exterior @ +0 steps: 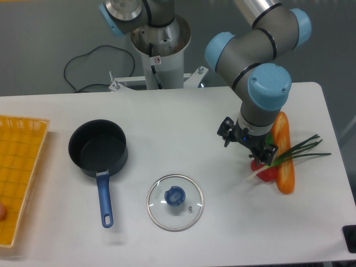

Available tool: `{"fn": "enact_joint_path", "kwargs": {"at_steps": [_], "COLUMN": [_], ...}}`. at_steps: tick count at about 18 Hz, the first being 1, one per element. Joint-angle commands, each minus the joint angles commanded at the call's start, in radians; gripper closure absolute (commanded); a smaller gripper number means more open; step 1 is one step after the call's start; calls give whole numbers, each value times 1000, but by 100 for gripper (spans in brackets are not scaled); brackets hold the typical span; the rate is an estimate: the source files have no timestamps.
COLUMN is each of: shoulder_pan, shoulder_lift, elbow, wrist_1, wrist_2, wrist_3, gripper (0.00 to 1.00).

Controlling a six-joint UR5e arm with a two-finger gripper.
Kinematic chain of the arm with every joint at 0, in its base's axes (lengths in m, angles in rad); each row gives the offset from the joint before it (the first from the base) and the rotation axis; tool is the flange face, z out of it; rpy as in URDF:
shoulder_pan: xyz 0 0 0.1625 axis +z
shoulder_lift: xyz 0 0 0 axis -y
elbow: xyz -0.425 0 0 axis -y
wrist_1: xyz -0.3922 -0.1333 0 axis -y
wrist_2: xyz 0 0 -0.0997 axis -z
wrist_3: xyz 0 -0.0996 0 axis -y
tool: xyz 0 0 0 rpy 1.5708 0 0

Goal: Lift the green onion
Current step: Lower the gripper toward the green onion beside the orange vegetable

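Black two-finger gripper, jaws apart and empty, hangs over the thin dark-leaved green onion lying across the long orange bread loaf — could easily snag the loaf or the red thing underneath instead.

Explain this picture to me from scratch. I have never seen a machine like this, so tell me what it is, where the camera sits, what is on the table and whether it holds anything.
This is a single robot arm made of grey tubes with blue joints, bolted behind a white table. One fixed camera looks down at it from in front and above. At the arm's tip is a small black claw with two fingers. It hangs over the food at the right: a green onion, an orange bread loaf and something red partly hidden. It seems to hold nothing; whether the fingers are open is hard to tell. Also on the table are a dark pot with a blue handle, a glass lid and a yellow tray.
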Motion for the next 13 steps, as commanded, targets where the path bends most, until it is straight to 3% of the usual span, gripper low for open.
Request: {"fn": "enact_joint_path", "kwargs": {"at_steps": [4, 7, 13], "shoulder_pan": [0, -2, 0], "shoulder_lift": [-14, -41, -57], "elbow": [14, 26, 31], "wrist_1": [8, 54, 66], "wrist_2": [-31, -34, -41], "wrist_3": [5, 9, 12], "gripper": [0, 0, 0]}}
